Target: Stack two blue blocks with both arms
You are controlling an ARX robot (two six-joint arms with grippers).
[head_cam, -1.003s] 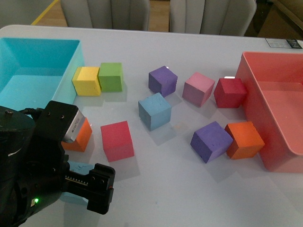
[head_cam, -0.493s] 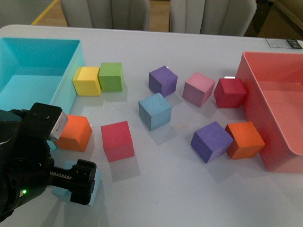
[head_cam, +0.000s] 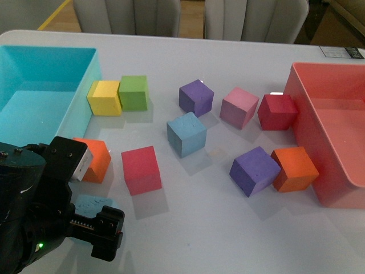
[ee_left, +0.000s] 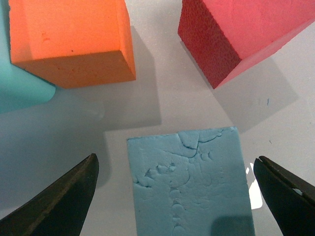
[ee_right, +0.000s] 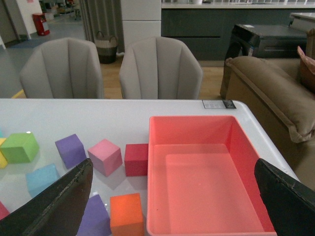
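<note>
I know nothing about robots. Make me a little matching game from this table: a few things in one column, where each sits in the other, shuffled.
1. yellow cube
2. dark red cube
3. middle blue block
4. nearest blue block

A. between the jaws of the open left gripper
B. beside the coral bin
C. against the green cube
D. mid-table, touching nothing

Pairs: 1-C, 2-B, 3-D, 4-A

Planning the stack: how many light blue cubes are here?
2. One blue cube sits mid-table; the other lies near-left, partly covered by the left arm, inside its open pincer.
</note>
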